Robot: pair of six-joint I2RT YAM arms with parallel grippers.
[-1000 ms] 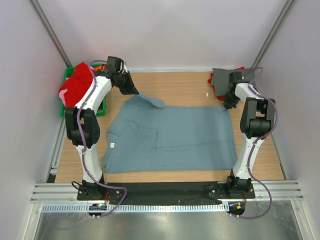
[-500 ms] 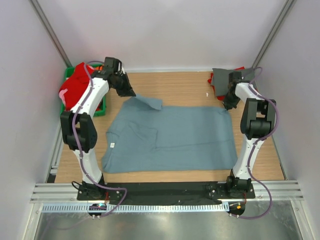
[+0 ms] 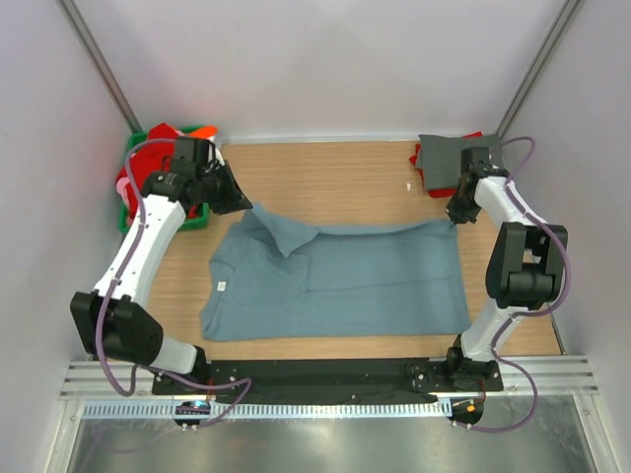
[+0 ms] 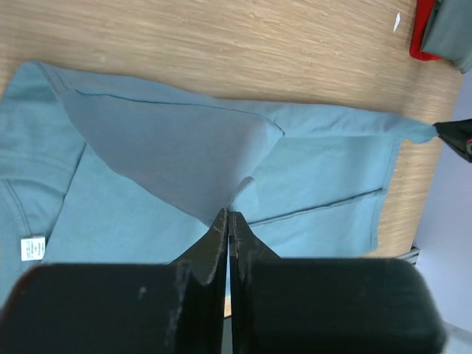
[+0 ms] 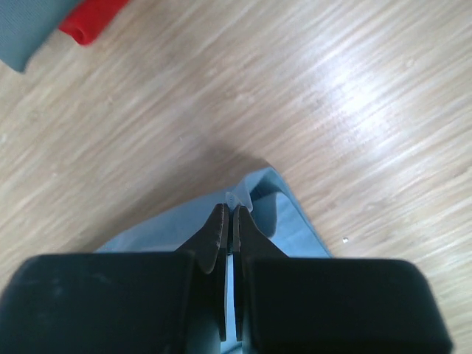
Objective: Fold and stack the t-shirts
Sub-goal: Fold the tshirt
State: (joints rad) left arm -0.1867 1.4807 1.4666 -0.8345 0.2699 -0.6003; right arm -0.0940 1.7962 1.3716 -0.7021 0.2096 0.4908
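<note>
Blue-grey t-shirt (image 3: 345, 286) (2 far corners pinched) now folds nearer.

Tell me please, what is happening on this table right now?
Two robot arms are folding a blue-grey t-shirt that lies on the wooden table. The left fingers pinch the tip of a flap turned over at its far left side. The right fingers pinch its far right corner. A dark grey shirt lies at the far right of the table, and red shirts sit in the green crate at the far left.
</note>
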